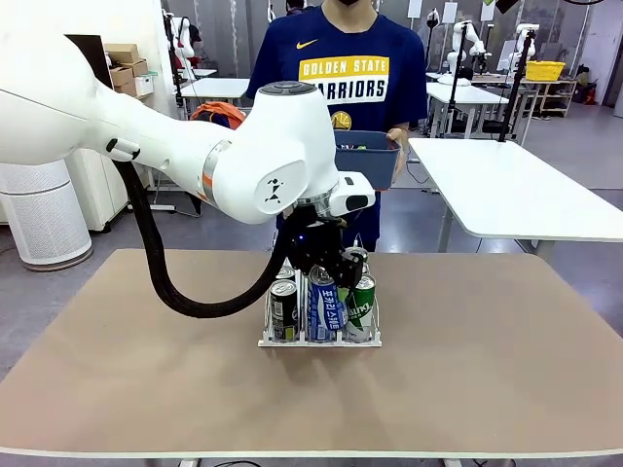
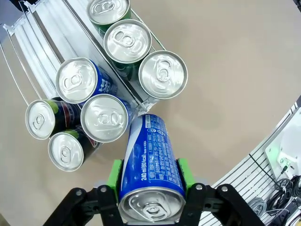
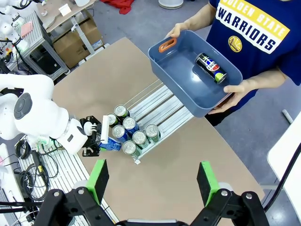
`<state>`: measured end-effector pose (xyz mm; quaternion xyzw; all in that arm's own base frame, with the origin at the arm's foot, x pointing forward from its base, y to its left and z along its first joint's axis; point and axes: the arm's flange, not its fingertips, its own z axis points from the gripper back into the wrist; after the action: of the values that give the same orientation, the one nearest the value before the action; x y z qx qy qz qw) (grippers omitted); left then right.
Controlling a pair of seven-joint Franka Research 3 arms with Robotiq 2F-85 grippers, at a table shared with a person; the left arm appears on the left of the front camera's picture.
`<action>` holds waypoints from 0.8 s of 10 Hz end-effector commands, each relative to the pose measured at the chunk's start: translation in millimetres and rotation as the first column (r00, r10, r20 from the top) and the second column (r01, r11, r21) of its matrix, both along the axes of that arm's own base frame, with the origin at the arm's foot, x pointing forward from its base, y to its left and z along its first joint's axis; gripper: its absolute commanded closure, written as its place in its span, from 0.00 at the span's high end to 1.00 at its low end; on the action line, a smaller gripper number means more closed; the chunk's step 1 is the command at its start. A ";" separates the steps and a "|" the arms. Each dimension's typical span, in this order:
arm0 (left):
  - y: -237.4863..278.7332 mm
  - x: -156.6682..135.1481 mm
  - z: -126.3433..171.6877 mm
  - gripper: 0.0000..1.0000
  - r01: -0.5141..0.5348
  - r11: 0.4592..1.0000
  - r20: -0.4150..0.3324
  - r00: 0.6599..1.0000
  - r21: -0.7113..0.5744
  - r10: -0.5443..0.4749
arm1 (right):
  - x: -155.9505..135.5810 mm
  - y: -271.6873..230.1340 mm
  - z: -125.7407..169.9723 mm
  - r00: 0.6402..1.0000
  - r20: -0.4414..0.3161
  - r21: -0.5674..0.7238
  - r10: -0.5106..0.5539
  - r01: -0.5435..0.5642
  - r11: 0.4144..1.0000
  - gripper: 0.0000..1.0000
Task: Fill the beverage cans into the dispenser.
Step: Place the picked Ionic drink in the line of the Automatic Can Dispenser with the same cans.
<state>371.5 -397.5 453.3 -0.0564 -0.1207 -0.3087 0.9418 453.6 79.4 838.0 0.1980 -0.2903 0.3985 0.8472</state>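
Left gripper [image 2: 150, 175]: clamped on a tilted blue can [image 2: 149, 155] at the dispenser's front end | dispenser [image 1: 319, 341]: black, blue and green cans [image 1: 322, 304] standing in its three lanes | right gripper [image 3: 153, 181]: jaws wide, empty, high up, off to the side of the dispenser | person's tub [image 3: 175, 77]: one black can [image 3: 211, 68] lying inside

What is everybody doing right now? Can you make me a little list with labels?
left gripper: shut on a blue can, held tilted at the robot-side end of the dispenser, by the blue lane
right gripper: open, high above the table
standing cans: green, blue and black, one colour per lane
person: holds a dark blue tub with one black can lying inside
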 end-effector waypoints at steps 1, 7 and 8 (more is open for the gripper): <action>-0.1 9.9 -2.5 0.58 -0.026 1.000 -0.042 0.999 -0.008 0.025 | -1.1 0.2 -0.5 1.000 -0.008 0.004 -0.005 0.005 1.000 1.00; 4.9 40.2 -6.7 0.58 -0.115 0.993 -0.016 0.993 0.020 0.115 | -1.1 0.2 -0.5 1.000 -0.008 0.004 -0.005 0.005 1.000 1.00; 5.0 44.0 -8.6 0.58 -0.126 0.991 -0.026 0.992 0.037 0.127 | -1.1 0.2 -0.5 1.000 -0.008 0.004 -0.005 0.005 1.000 1.00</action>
<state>400.1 -398.9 442.2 -0.0654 -0.1005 -0.2680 0.9559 453.6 79.4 838.0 0.1980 -0.2903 0.3985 0.8472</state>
